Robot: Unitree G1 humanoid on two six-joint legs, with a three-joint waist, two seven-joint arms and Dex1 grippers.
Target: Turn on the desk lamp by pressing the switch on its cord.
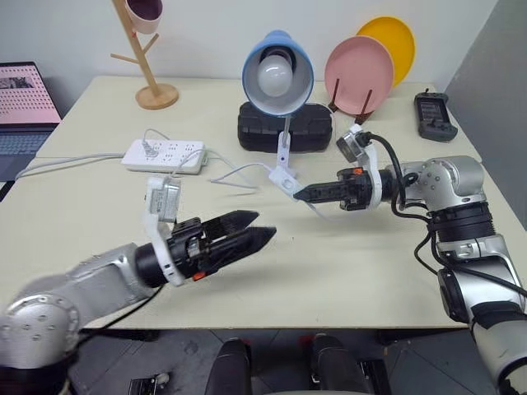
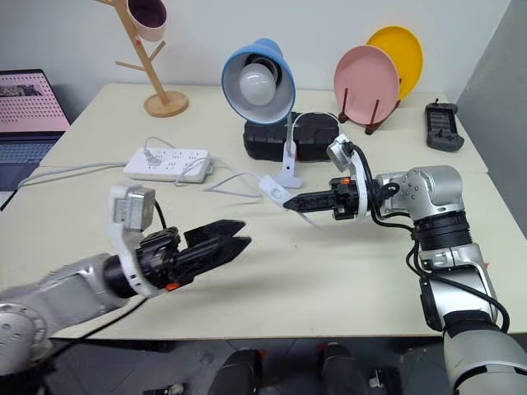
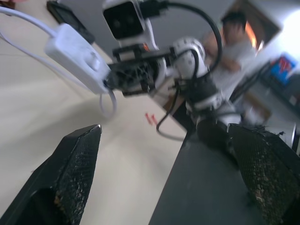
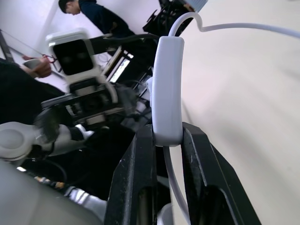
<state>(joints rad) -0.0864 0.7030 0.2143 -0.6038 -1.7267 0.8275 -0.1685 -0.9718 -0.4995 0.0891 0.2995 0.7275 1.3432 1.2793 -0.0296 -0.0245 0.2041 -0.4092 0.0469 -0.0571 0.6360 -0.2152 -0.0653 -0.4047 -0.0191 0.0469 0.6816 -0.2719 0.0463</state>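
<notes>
Pale cream laminate covers the table (image 1: 346, 271). At its far left edge sits a laptop (image 1: 25, 103) with a pink page on its screen (the writing there is too small to read). Next comes a wooden mug tree (image 1: 146, 58) carrying a pink cup (image 1: 145, 12), and in front of it a white power strip (image 1: 165, 155) with one plug in it; no label can be made out on it.

The left gripper (image 1: 265, 230) is held well above the near part of the table, its two black fingers (image 3: 77, 161) spread wide with nothing between them, pointing toward the middle of the table.

The desk lamp (image 1: 277, 72) stands at the centre back, its light-blue shade and white bulb facing the camera, unlit, clipped by its white base just in front of a black case (image 1: 309, 132). The cord (image 1: 239, 171) runs from the lamp's foot in loops across the table.

The switch (image 4: 168, 89) is lifted off the table, near the lamp's base: the right gripper (image 1: 298, 195) is clamped on one end of it, level and pointing left, with the white body sticking out past the fingertips (the rocker face shows in the left wrist view).

Behind, a pink plate (image 1: 358, 74) and a yellow plate (image 1: 394, 41) stand in a rack, and a black remote (image 1: 433, 115) lies at the far right. People stand in the background of the wrist views.
</notes>
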